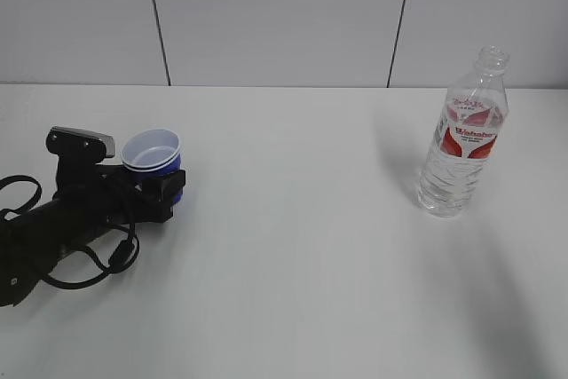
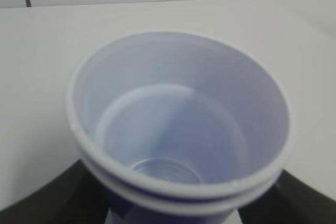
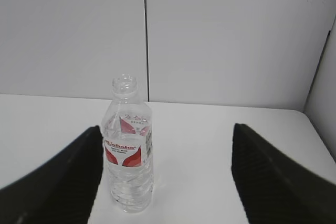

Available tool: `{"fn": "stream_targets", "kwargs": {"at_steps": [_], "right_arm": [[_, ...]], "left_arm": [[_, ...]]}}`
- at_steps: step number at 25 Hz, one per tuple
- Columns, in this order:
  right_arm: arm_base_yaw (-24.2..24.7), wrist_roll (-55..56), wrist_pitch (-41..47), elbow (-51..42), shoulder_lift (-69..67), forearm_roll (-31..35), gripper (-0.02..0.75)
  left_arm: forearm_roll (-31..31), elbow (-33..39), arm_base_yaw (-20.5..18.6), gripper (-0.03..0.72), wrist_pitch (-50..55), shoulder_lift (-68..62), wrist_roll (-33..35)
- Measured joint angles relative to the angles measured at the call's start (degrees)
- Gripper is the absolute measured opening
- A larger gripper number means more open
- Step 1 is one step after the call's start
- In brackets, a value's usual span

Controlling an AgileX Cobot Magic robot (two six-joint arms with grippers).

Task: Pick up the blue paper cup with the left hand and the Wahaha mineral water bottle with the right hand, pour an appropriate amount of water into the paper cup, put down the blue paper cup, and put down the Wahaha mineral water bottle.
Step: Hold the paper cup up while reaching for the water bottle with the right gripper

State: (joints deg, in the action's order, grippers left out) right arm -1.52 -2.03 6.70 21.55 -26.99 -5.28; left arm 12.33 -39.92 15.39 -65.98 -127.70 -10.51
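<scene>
Two things are standing on the plain white bench (image 1: 293,290): a small royal-blue paper cup with a white inside and a doubled white rim (image 1: 152,153), and a tall clear ribbed plastic water bottle with a red-and-white label and no cap (image 1: 463,138). Taking the bottle as the mark, the cup is sitting well apart from it, far over on the other side of the bench and about as far from me. The black left pincer (image 1: 165,193) is reaching around the cup's lower body, one dark finger showing on each side of it in the wrist view (image 2: 42,203); it is pinching the cup. The cup is looking empty. The black right pincer (image 3: 168,182) is hanging spread wide, the upright bottle standing beyond it, nearer its left finger (image 3: 52,182), untouched.
</scene>
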Motion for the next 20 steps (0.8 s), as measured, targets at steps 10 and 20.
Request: {"fn": "stream_targets", "kwargs": {"at_steps": [10,20], "right_arm": [[0.0,0.0,-0.1,0.0,0.0,0.3,0.568],[0.0,0.0,-3.8,0.0,0.0,0.5,0.568]], "left_arm": [[6.9,2.2,0.0,0.500,0.1,4.6,0.0],[24.7,7.0,-2.8,0.499,0.1,17.3,0.0]]}}
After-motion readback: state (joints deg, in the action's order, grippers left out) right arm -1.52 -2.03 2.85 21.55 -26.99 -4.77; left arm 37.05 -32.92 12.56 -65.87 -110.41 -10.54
